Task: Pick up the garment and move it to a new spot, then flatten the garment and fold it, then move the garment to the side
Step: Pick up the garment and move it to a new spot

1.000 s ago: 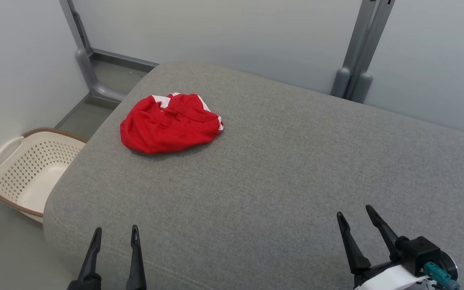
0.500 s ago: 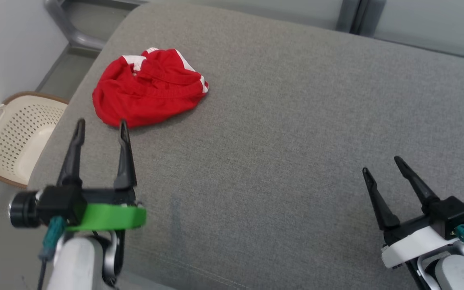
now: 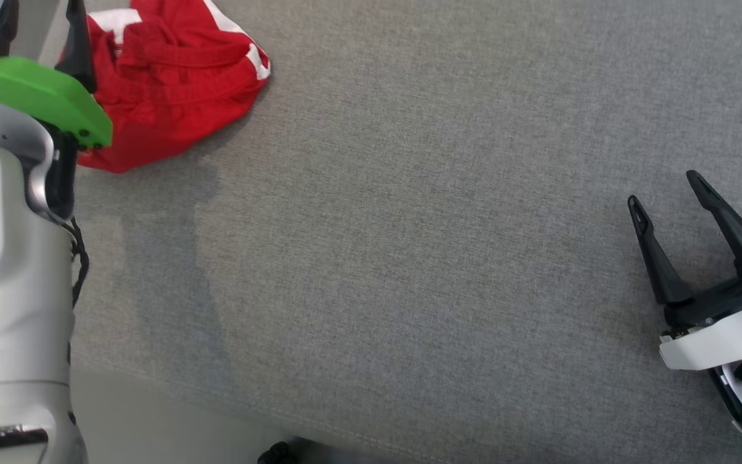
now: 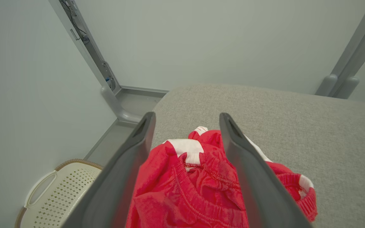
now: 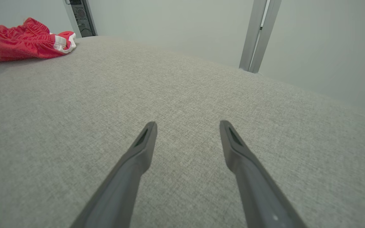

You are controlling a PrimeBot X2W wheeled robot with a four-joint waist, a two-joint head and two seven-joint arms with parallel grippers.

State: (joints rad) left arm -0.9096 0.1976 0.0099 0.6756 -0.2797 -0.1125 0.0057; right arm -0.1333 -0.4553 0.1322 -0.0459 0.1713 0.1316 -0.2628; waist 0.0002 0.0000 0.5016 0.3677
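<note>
Black and spread wide, the left claw hangs open right over the red garment and grips nothing; whether the tips touch cloth I cannot tell. The shorts lie bunched, waistband and white trim uppermost, near the left edge of the grey upholstered surface. And here is the risk: a shallow pinch likely catches only that top fold, so the rest slips free or comes up as a wad that is hard to flatten. A sideways shove could push it over the edge, toward the basket on the floor below. Far off, the right claw is open too, over bare fabric, too distant to help.
</note>
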